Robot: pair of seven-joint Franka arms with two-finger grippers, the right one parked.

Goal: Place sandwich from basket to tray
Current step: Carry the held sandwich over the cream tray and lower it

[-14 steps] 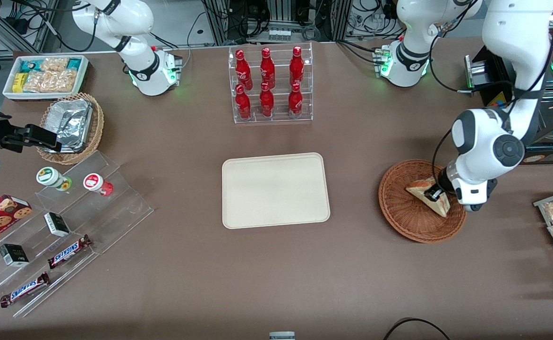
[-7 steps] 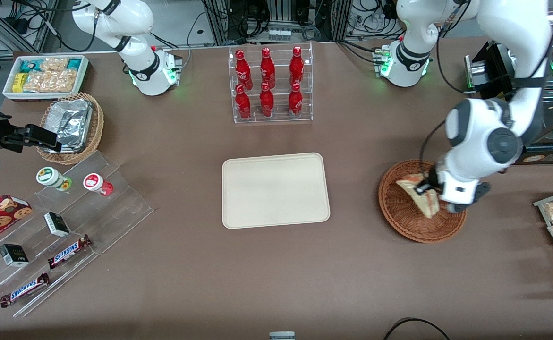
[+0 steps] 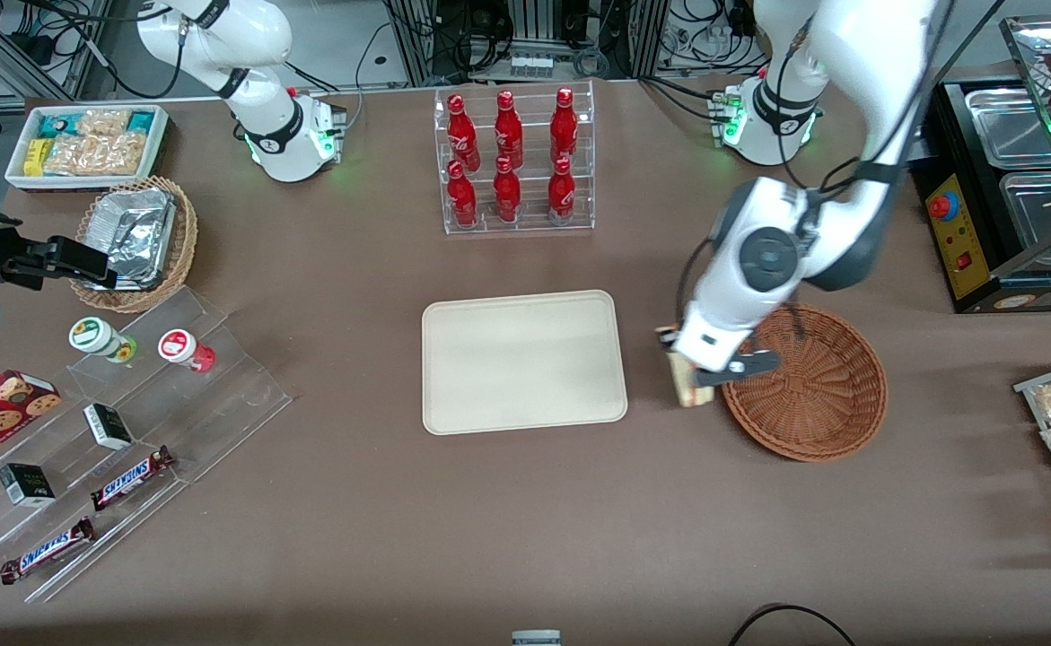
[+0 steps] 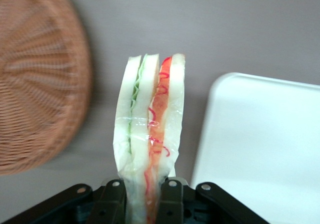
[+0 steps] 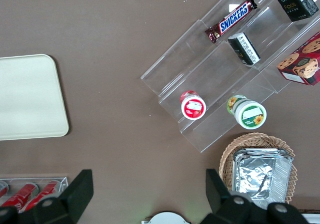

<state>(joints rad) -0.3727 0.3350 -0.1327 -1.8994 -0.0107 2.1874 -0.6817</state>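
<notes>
Brown tabletop lies beneath the left gripper [image 4: 141,196], clamped on the pale triangular sandwich wedge [image 4: 149,134] between the round reddish-brown wicker basket [image 3: 812,395] and flat cream tray [image 3: 525,362] (soft, probably light, likely crushable; 2 fingers best pinch its bread faces gently).

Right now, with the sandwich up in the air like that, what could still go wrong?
The gripper pinches the sandwich only at one end, so the soft wedge might slip or sag loose. It hangs over bare table between the basket and the tray; released early, it would likely miss the tray.
</notes>
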